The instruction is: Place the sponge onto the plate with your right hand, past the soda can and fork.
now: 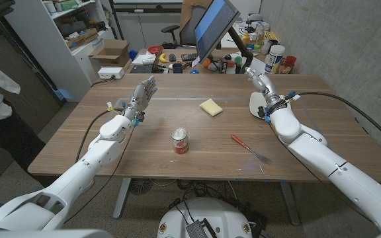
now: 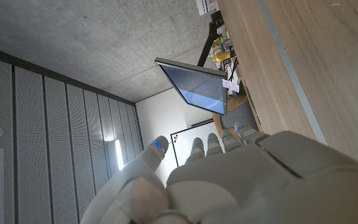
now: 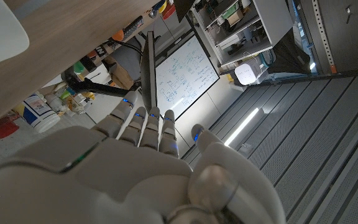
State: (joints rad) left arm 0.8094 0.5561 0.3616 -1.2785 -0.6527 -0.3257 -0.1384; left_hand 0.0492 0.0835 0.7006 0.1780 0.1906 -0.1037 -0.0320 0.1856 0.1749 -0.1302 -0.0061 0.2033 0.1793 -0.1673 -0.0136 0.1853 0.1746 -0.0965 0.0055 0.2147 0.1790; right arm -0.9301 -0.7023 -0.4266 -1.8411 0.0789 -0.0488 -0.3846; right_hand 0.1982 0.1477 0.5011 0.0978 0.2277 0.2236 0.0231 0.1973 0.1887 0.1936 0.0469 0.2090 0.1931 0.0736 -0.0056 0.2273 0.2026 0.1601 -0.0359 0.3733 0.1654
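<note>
Sponge (image 1: 211, 107) lies flat on the wooden table (image 1: 144, 165), a yellow block near the middle of the far half, with nothing touching it. The white plate (image 1: 259, 105) is to its right, near the far right of the table, and my right hand (image 1: 261, 84) stands over its far part, but I see much of its left side. This hand holds nothing; its fingers are straight and close side by side, pointing away from me. My left hand (image 1: 143, 94) is also empty, raised on the far left with the fingers pointing level, away from me, and a little apart.

The soda can (image 1: 180, 141) stands upright nearer to me, and the fork (image 1: 250, 149) with the red handle lies to its right; both are well apart from the sponge.

I judge the task is not yet started: the sponge is not picked. Next I must bring the right hand leftward from the plate to the sponge, lower it and close the fingers around the block.
</note>
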